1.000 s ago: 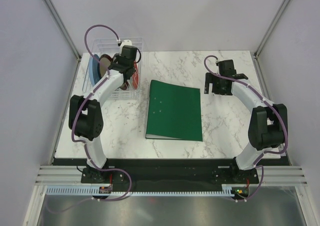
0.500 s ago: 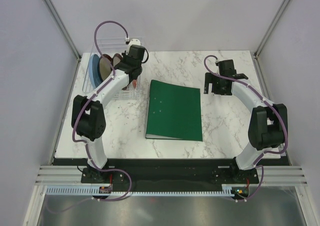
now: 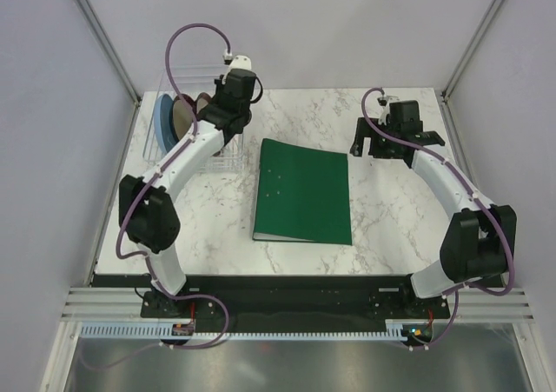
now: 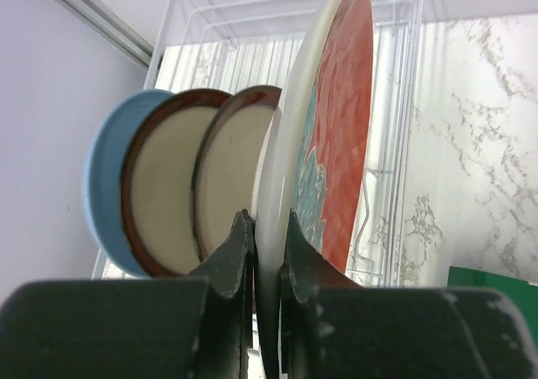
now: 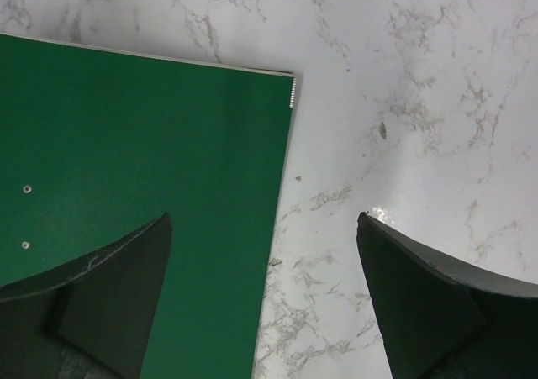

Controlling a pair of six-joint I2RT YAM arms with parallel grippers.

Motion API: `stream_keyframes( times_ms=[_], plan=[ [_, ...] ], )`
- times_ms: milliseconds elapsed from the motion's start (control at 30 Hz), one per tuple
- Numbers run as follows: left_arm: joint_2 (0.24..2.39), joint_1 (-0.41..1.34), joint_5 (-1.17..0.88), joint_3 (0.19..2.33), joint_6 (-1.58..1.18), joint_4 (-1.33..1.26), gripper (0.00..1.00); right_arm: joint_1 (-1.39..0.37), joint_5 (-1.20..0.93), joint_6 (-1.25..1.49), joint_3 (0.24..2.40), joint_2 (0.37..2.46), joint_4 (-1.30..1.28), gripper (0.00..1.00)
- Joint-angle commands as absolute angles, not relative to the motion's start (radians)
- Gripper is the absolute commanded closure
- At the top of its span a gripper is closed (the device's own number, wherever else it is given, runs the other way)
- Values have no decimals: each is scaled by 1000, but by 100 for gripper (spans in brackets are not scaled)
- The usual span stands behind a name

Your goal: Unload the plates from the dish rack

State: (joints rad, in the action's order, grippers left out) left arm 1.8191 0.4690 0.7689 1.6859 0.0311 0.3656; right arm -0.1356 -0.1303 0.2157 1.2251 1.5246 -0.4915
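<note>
Top external view, upper left: our left gripper [image 3: 221,112] reaches into the dish rack [image 3: 155,153]; our right gripper [image 3: 375,147] hovers upper right, beside the green binder [image 3: 302,192]. Left wrist view: we pinch the rim of the red plate [image 4: 336,118], upright, likely so it clears the dividers. Right wrist view: fingers spread wide, empty.

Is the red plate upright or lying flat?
Upright: the red plate stands on edge, like the brown plates, rim pinched in the left gripper.
</note>
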Motion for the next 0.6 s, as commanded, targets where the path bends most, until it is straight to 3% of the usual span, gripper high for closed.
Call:
stream_keyframes(
  times_ms=[0, 233, 567],
  plan=[
    [1594, 500, 818, 1801, 40, 265, 98, -140, -280, 227, 1255, 1497, -436, 2],
    [1441, 508, 574, 1743, -204, 376, 98, -140, -619, 444, 1151, 1477, -76, 2],
    [1385, 509, 166, 1523, -541, 241, 98, -172, -761, 673, 1058, 1482, 307, 2]
  ],
)
